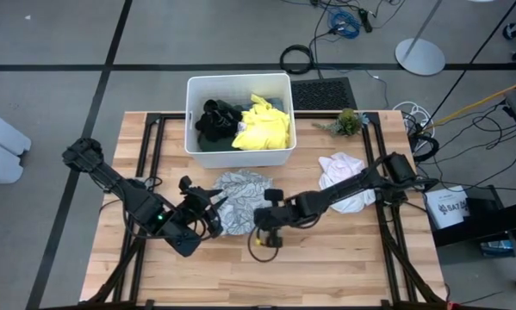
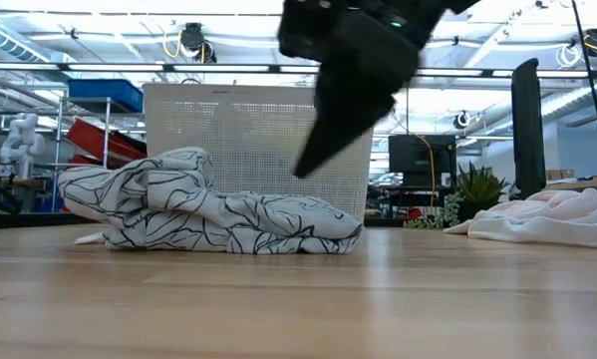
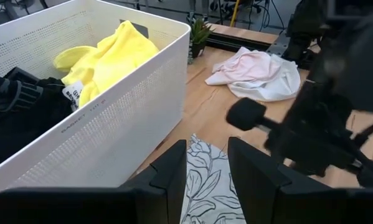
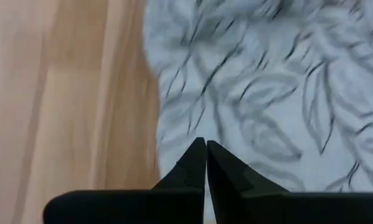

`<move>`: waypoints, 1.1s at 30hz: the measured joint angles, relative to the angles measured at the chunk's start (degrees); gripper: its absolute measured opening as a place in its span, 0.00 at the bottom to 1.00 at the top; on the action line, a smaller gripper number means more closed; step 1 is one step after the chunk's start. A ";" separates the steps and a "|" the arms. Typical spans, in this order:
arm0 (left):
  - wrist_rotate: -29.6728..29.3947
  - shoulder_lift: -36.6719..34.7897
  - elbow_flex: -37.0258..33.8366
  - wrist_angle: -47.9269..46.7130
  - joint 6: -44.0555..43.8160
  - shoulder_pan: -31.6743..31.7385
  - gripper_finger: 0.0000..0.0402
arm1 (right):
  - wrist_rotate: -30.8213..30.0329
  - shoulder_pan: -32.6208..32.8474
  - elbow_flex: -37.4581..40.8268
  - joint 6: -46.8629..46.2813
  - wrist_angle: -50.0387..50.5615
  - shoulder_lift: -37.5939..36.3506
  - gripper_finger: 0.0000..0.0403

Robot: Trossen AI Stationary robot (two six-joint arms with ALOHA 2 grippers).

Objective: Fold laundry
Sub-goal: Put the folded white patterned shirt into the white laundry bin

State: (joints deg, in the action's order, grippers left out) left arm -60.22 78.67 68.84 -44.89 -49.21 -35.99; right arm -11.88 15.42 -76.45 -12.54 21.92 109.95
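Observation:
A white garment with a grey leaf pattern (image 1: 240, 194) lies crumpled on the wooden table, in front of the bin; it also shows in the low view (image 2: 218, 214). My left gripper (image 1: 210, 205) is open over the garment's left edge, and the pattern shows between its fingers in the left wrist view (image 3: 207, 146). My right gripper (image 1: 258, 217) is shut at the garment's right edge. In the low view its tip (image 2: 303, 170) points down, a little above the cloth. Yellow (image 1: 262, 125), black (image 1: 213, 120) and dark green (image 1: 230, 110) garments lie in the white bin (image 1: 193, 112).
A pale white-pink cloth (image 1: 342, 176) lies bunched at the table's right, under my right arm. A small green plant (image 1: 348, 120) sits at the far right, beside the bin. The bin stands at the table's far edge. Bare wood lies along the near edge.

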 joint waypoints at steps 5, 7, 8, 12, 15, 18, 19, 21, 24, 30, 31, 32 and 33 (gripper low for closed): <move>-0.01 0.00 0.00 -0.76 0.02 -0.04 0.32 | -0.08 3.07 0.01 5.42 6.94 -0.09 0.00; -0.03 0.00 0.00 -0.73 0.02 0.03 0.32 | 0.08 3.85 0.01 5.75 6.22 -0.13 0.00; -0.03 0.00 0.00 -0.71 0.02 0.15 0.32 | 0.30 4.10 0.01 5.96 5.39 -0.13 0.00; -0.05 0.00 0.00 -0.51 -0.02 0.42 0.32 | 0.25 4.19 0.01 8.66 4.02 -0.13 0.03; -0.08 0.00 0.00 -0.30 -0.04 0.62 0.32 | -0.11 4.17 0.01 11.94 3.59 -0.15 0.10; -0.08 0.00 0.00 -0.19 -0.04 0.66 0.32 | -0.09 4.19 0.00 17.84 3.59 -0.13 0.19; -0.08 0.00 0.00 -0.17 -0.04 0.66 0.32 | -0.08 4.19 0.00 19.26 3.59 -0.10 0.23; -0.10 0.00 0.00 -0.16 -0.04 0.66 0.32 | -0.09 4.18 -0.01 22.01 3.56 0.08 0.30; -0.10 0.00 0.00 -0.17 -0.04 0.66 0.32 | -0.11 3.86 -0.06 26.26 3.52 0.54 0.42; -0.21 0.00 0.00 -0.12 -0.07 0.66 0.32 | -0.46 2.88 -0.05 43.70 7.40 1.49 0.59; -0.21 0.00 0.00 -0.08 -0.07 0.66 0.32 | -0.43 2.70 -0.01 46.78 7.92 1.49 0.61; -0.21 0.00 0.00 -0.13 -0.07 0.66 0.32 | -0.35 2.55 -0.01 49.29 7.80 1.49 0.62; -0.21 0.00 0.00 -0.11 -0.08 0.66 0.32 | -0.41 2.52 -0.01 51.07 7.80 1.49 0.63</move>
State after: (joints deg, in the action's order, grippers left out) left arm -60.42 78.67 68.84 -45.00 -49.29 -35.33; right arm -12.28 17.94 -76.47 38.53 29.73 111.44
